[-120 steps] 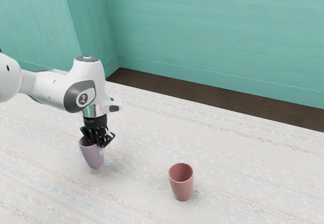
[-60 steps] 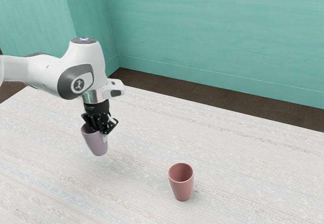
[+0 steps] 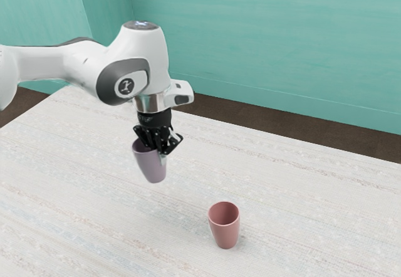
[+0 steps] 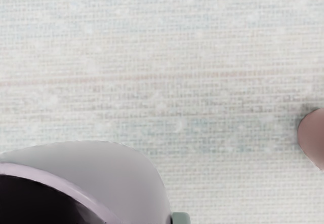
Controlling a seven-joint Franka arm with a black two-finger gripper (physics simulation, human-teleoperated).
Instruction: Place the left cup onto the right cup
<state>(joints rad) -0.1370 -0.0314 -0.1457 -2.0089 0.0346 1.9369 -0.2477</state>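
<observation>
My black 2-finger end effector (image 3: 158, 146) is clamped on the rim of the lilac tapered cup (image 3: 150, 166) (tilted), holding it in the air above the pale woven-textured bench (image 3: 313, 214). The pink tapered cup (image 3: 223, 224) stands upright on the bench, apart, toward the exterior view's right.

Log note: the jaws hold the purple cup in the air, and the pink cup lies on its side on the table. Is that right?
Not the last part: the pink cup stands upright, mouth up, as the exterior view shows. The jaws do hold the purple cup above the table.
</observation>
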